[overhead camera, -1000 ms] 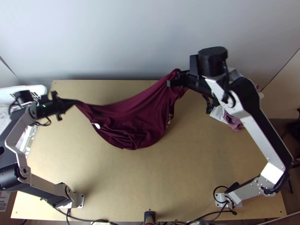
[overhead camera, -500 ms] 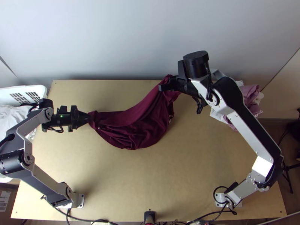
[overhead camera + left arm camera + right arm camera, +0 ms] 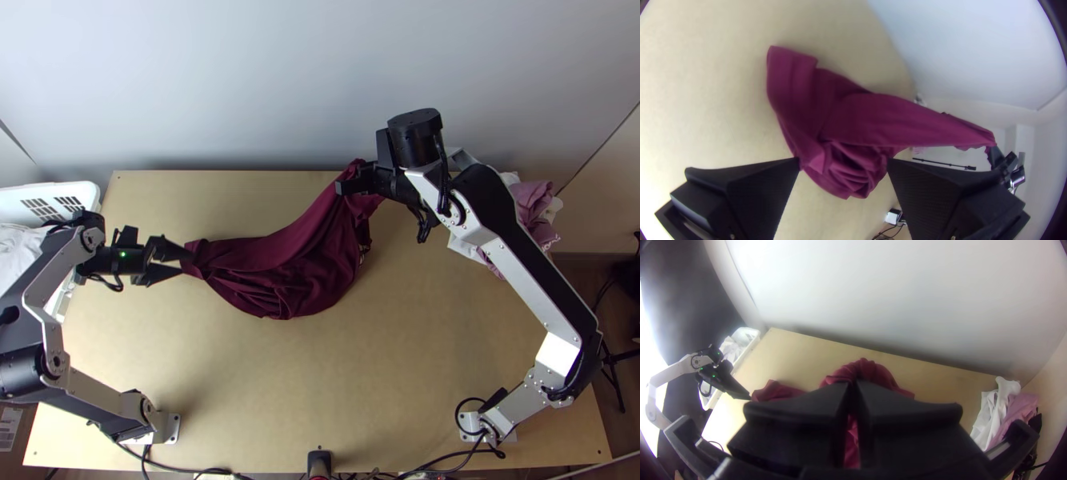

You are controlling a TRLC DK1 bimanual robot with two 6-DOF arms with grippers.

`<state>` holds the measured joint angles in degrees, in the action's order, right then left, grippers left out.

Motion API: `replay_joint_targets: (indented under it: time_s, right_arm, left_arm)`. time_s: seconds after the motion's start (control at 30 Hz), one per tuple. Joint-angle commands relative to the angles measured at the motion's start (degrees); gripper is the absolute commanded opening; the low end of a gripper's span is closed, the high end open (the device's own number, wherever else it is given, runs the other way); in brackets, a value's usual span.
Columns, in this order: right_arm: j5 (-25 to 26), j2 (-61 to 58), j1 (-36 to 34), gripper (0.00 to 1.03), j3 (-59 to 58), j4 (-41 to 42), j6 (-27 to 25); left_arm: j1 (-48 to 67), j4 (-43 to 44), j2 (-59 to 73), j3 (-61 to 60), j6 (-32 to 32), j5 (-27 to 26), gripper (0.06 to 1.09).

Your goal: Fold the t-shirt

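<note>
The dark red t-shirt lies bunched on the table, one part drawn up toward the far edge. At that raised part is my right gripper; in the right wrist view the right gripper is shut on the cloth, which bulges beyond its fingertips. My left gripper stands open at the shirt's left end. From the left wrist view, the left gripper has its fingers wide apart, with the t-shirt stretching away beyond them toward the other arm.
A white basket with white cloth stands at the table's left edge. White and pink cloths are heaped at the right edge. A pale wall rises behind the table. A black object and cables are at the near edge.
The left gripper moved right with the shirt's end, then opened and drew back slightly, leaving that end on the table. The right gripper shifted a little left and nearer, still holding its part.
</note>
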<state>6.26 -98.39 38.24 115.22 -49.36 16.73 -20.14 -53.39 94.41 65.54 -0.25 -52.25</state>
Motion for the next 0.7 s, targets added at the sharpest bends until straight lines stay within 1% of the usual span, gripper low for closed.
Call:
replay_joint_targets:
  time_s: [0.0, 0.1, 0.2, 0.3, 0.37, 0.4, 0.5, 0.57, 0.6, 0.67]
  right_arm:
    - [0.1, 0.0, 0.0, 0.03, 0.4, 0.1, 0.0]
    - [0.1, 0.4, 0.1, 0.03, 0.4, 0.1, 0.0]
    - [0.1, 0.9, 0.1, 0.03, 0.4, 0.1, 0.0]
    - [0.1, 1.4, 0.0, 0.03, -0.1, 0.1, -0.1]
    - [0.1, 1.6, -0.1, 0.03, -0.3, 0.1, -0.1]
    - [0.1, 1.6, -0.1, 0.03, -0.3, 0.1, -0.1]
    - [0.1, 1.5, 0.0, 0.03, -0.3, 0.1, -0.1]
    - [0.1, 1.5, 0.1, 0.03, -0.3, 0.1, -0.2]
    - [0.1, 1.4, 0.1, 0.03, -0.3, 0.1, -0.2]
    - [0.1, 1.4, 0.1, 0.03, -0.4, 0.1, -0.4]
  left_arm:
    - [0.0, -7.8, -4.1, -2.7, 11.1, 10.9, 1.02]
    - [-0.5, -7.5, -6.7, -4.1, 13.3, 15.7, 1.02]
    - [-2.6, -8.1, -9.2, -4.2, 16.0, 19.2, 1.02]
    - [-3.7, -11.4, -14.1, -5.0, 19.4, 19.5, 1.02]
    - [-1.8, -11.5, -18.1, -6.7, 19.3, 19.4, 1.02]
    - [-0.1, -10.5, -20.1, -7.7, 18.4, 19.5, 1.02]
    - [5.1, -4.4, -22.7, -10.0, 11.4, 19.4, 1.02]
    - [9.9, -1.8, -21.8, -10.4, 5.2, 19.5, 1.02]
    - [12.5, -1.2, -21.5, -10.7, 3.2, 19.5, 1.02]
    - [17.4, 3.6, -22.1, -12.3, -2.8, 19.6, 1.02]
